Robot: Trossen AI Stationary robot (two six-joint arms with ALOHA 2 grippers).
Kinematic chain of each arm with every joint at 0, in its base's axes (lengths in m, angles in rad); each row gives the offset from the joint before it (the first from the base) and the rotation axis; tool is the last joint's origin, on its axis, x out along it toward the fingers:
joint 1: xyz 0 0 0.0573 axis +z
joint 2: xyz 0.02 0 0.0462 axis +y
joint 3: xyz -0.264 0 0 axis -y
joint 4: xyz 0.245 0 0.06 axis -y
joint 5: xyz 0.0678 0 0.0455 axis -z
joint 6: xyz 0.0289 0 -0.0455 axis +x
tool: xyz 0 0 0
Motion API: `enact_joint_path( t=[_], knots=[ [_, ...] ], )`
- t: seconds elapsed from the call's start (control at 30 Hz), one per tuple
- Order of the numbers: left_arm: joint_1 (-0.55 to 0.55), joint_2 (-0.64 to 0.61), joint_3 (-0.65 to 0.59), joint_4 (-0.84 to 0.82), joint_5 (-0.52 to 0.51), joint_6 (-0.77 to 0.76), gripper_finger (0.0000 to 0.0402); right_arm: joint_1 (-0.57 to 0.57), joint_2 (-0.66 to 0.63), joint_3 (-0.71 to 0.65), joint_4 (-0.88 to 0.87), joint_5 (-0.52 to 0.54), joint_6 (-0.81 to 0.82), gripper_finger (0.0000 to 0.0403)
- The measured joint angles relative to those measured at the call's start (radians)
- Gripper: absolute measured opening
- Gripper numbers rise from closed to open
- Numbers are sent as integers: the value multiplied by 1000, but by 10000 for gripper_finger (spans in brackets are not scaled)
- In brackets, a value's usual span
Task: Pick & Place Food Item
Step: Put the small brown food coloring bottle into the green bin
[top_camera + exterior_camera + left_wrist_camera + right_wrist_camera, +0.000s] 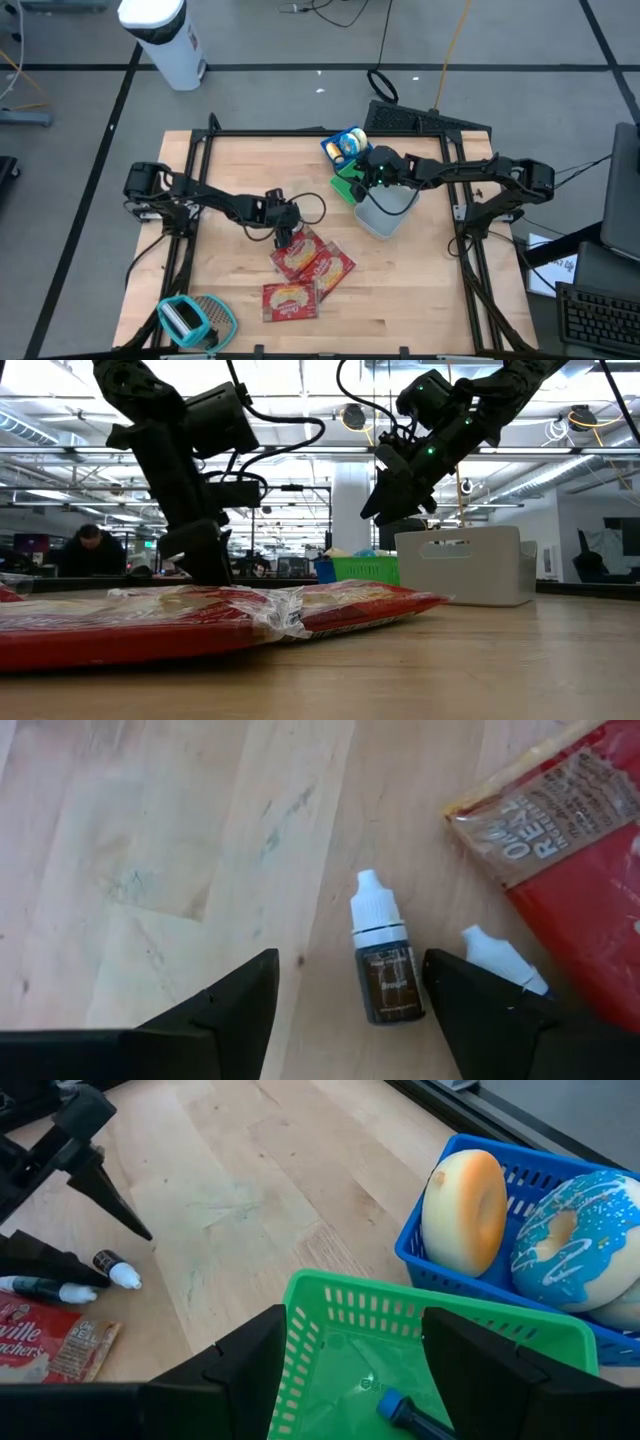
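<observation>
At the near edge of the bench (230, 170) a teal-framed object (190, 318) is lying, and just beyond it three red cracker packets (305, 272) are spreading flat in a loose cluster. At the cluster's far-left corner the left pincer (284, 236) is hanging low over the wood with its fingers standing wide and nothing between them. Right under that gap a small dark dropper bottle (385, 970) is lying on its side, its long axis running straight out from the pincer and its white cap pointing away from it; a second white-tipped bottle (503, 960) is resting beside it, against a packet's edge. Farther back and to the right, the right pincer (377, 178) is hovering, open and empty, over a green basket (420, 1345) holding a blue-capped item (400, 1408), beside a white bin (462, 563). Behind it a blue basket (560, 1295) is carrying doughnuts (462, 1208).
</observation>
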Motion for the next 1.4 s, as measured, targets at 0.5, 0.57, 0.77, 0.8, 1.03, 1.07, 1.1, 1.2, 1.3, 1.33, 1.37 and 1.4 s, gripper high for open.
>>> enact_joint_path(
  t=[0.5,0.57,0.77,0.8,1.03,1.07,1.1,1.2,1.3,1.33,1.37,1.4],
  knots=[
    [9,2,-1,4,81,21,87,0,0,0,0,-1,23,222],
    [11,2,-1,7,75,45,76,0,0,0,0,-1,29,222],
    [8,11,11,33,-137,174,69,11,0,0,6,-1,53,222],
    [7,11,21,42,-189,202,71,16,0,0,12,-1,66,222],
    [3,9,112,181,-388,426,79,66,0,0,89,-2,135,222],
    [3,7,125,213,-390,458,77,73,0,0,105,-4,135,222],
    [2,5,137,244,-390,487,75,80,0,0,119,-14,134,222],
    [-6,6,156,309,-388,570,69,95,0,0,166,-57,133,222],
    [-17,6,162,393,-386,652,69,106,0,0,200,-79,133,222],
    [-21,5,163,415,-387,677,71,108,0,0,207,-79,134,222],
    [-24,5,163,431,-387,697,74,110,0,0,212,-79,135,222],
    [-28,5,163,444,-386,713,76,112,0,0,218,-79,135,222]
  ],
)
